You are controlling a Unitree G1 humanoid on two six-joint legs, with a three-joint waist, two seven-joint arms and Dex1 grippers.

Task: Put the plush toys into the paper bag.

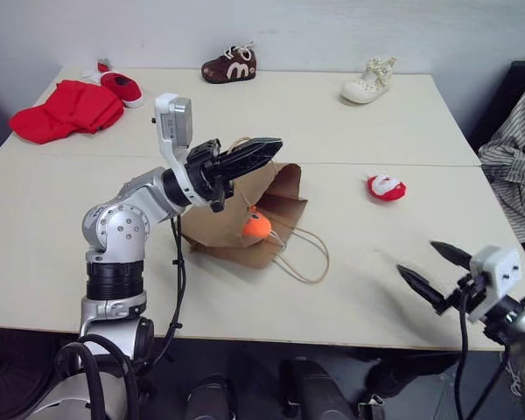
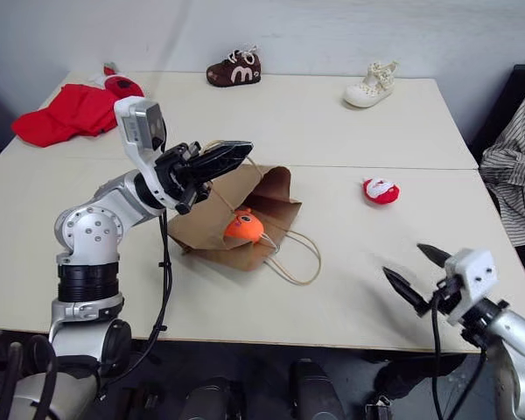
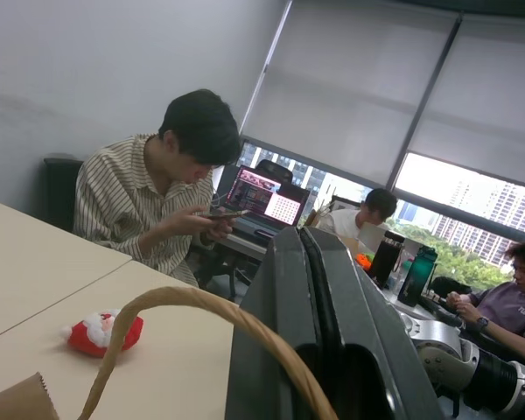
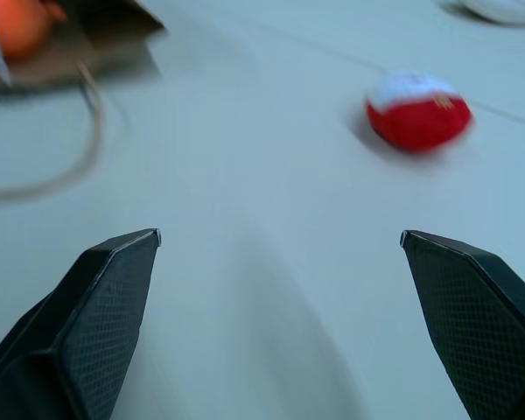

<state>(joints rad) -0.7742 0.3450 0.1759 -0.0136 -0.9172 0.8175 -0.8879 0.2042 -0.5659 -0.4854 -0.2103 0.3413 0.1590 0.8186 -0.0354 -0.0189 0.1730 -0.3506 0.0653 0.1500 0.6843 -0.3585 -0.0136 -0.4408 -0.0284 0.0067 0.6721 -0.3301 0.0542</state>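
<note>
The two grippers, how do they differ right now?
The left gripper is shut on a handle of the paper bag, while the right gripper is open with nothing between its fingers. The left is raised above the bag near the middle of the table; the right sits low near the table's front edge, aimed roughly toward the red-and-white plush. Both have two black fingers.

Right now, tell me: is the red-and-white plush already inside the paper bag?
No. The red-and-white plush lies on the bare table, well apart from the paper bag, which holds the orange plush at its mouth.
</note>
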